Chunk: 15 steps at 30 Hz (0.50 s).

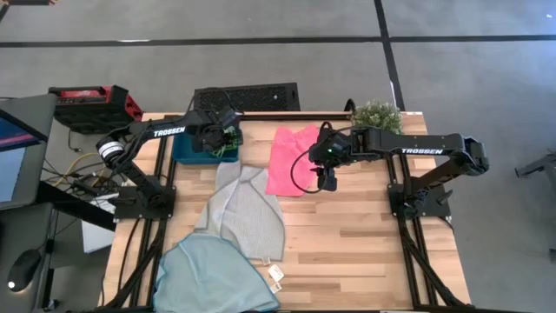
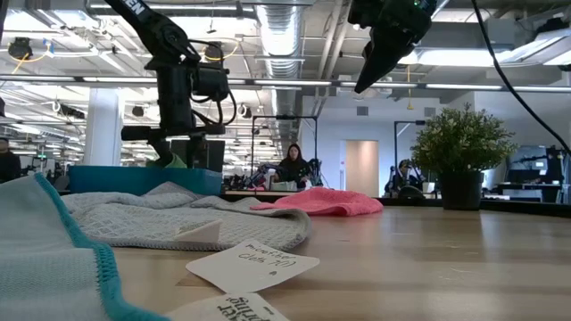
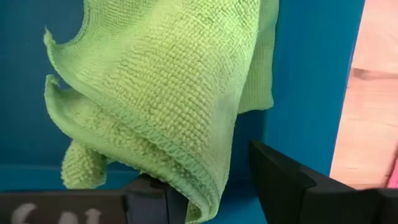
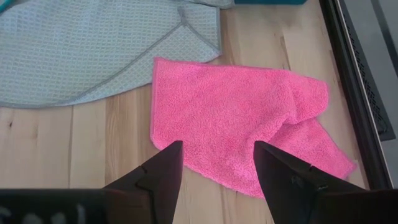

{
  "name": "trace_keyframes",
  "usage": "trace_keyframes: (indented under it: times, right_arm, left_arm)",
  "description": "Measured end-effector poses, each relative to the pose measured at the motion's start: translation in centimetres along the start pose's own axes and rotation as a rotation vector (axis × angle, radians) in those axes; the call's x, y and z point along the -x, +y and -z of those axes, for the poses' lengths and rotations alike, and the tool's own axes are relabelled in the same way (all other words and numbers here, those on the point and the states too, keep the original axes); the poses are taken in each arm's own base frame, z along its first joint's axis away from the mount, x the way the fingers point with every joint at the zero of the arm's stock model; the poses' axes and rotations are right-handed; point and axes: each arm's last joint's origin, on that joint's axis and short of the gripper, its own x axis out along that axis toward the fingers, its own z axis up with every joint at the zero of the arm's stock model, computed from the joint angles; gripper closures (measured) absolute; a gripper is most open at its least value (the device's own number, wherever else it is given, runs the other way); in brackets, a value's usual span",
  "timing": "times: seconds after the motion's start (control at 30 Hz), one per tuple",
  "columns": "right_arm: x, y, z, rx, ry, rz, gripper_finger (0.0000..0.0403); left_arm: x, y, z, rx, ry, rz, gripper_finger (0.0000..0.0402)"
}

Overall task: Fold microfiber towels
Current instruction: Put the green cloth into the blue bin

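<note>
- Left gripper (image 1: 228, 139) is part open around the green towel (image 3: 161, 93) over the teal tray (image 1: 182, 155), around 11 o'clock.
- Right gripper (image 4: 217, 165), fingers spread, hovers above the pink towel (image 4: 236, 130); probably best grabbing an edge, not the bunched middle.

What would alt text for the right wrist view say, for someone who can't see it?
The right gripper hangs open above the crumpled pink towel lying on the wooden table, its two dark fingers apart and holding nothing. Beside the pink towel lies the pale grey towel, spread out, with a sliver of the teal tray beyond.
</note>
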Motion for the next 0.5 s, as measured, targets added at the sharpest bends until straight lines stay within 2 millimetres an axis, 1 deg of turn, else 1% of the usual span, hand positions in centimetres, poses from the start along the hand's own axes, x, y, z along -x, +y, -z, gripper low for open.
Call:
trace_keyframes:
  times: [0.13,0.3,0.4,0.5]
  right_arm:
    - [0.0,0.0,0.0,0.000,0.000,0.000,0.0182]
    - [0.0,0.0,0.0,0.000,0.000,0.000,0.0182]
    - [0.0,0.0,0.0,0.000,0.000,0.000,0.0182]
    - [0.0,0.0,0.0,0.000,0.000,0.000,0.0182]
  left_arm:
    - [0.2,0.2,0.1,-0.072,0.011,-0.024,0.0253]
    - [0.9,0.4,0.1,-0.232,0.031,-0.091,0.0253]
    - [1.4,0.1,0.0,-0.346,0.085,-0.047,0.0253]
    - [1.9,-0.3,0.0,-0.398,0.142,0.024,0.0253]
